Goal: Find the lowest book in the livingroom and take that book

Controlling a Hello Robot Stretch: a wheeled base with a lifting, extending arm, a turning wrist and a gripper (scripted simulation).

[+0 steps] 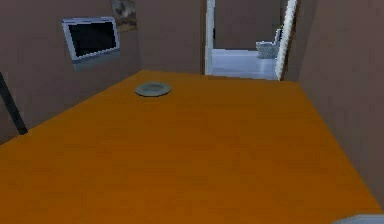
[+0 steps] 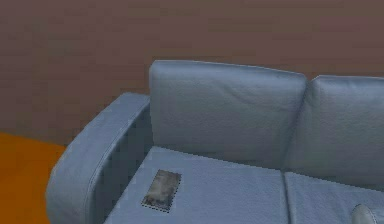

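Observation:
A blue-grey sofa (image 2: 230,120) stands against a brown wall in the arm side view. On its seat cushion near the armrest lies a flat grey rectangular thing (image 2: 161,189), book-like in shape. A pale rounded thing (image 2: 368,215) pokes in at the arm side view's bottom right on the sofa seat.
The forward view has orange floor (image 1: 190,150) running ahead. A small round grey disc (image 1: 153,90) lies on the floor far ahead. A screen (image 1: 91,39) hangs on the wall at the forward view's left. A white-framed doorway (image 1: 250,40) opens ahead into a bright room. A dark pole (image 1: 10,105) stands at the left edge.

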